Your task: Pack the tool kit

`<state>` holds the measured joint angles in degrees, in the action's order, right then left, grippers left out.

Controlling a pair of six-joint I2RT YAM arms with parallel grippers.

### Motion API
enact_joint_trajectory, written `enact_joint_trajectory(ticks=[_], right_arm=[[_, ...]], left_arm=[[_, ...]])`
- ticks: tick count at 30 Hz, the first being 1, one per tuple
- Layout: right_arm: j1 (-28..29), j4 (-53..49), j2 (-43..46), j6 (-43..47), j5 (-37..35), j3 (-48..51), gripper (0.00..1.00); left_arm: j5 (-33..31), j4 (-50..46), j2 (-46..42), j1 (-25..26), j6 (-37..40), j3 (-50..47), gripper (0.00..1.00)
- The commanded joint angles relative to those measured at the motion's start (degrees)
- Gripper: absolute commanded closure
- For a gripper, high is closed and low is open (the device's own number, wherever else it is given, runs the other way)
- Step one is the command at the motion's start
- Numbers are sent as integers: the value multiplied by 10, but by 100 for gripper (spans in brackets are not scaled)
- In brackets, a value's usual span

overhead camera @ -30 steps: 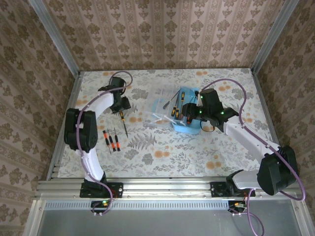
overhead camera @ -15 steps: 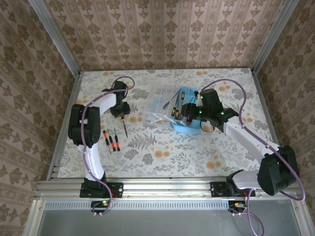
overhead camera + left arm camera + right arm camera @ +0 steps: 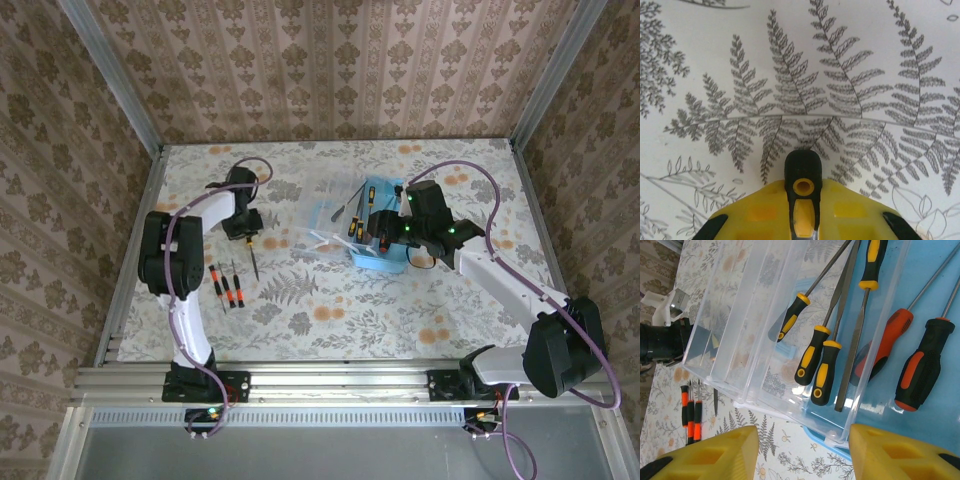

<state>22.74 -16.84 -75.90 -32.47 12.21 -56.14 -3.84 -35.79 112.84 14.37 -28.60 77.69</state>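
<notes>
The light-blue case (image 3: 385,255) lies open at mid table, its clear lid (image 3: 318,225) folded out to the left. Several screwdrivers lie inside, some with yellow-and-black handles (image 3: 812,355) and some with orange-and-black handles (image 3: 925,367). My right gripper (image 3: 804,450) hovers open above the case's near edge (image 3: 840,437), holding nothing. My left gripper (image 3: 245,226) is shut on the handle of a yellow-and-black screwdriver (image 3: 802,185), whose shaft (image 3: 255,265) points toward the near edge. Three slim orange-and-black screwdrivers (image 3: 226,286) lie on the cloth to the left.
A floral cloth (image 3: 340,310) covers the table. Patterned walls and metal frame posts (image 3: 110,85) close in the back and sides. A flat metal file (image 3: 855,352) lies among the tools in the case.
My left arm has moved down and its gripper has shifted slightly toward the near side over the screwdriver handle. The right arm and the case have not moved.
</notes>
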Motion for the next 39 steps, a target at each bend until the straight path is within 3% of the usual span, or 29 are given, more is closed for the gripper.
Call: enact_joint_trajectory(ticks=[1,17,27,39], right_arm=[[-4,7,7,17,2,3,46],[1,19,14,11,60,4,45],[139,43,-12,25,53,-42,49],[193,104,-126,-10,76,-98,47]], left_arm=[[21,-8,-64,12,13,-5,91],[42,-76,-238,90,-2,65,93],[66,-49,-281,166,-52,74,93],[118,45,-272,194,-120,39,96]])
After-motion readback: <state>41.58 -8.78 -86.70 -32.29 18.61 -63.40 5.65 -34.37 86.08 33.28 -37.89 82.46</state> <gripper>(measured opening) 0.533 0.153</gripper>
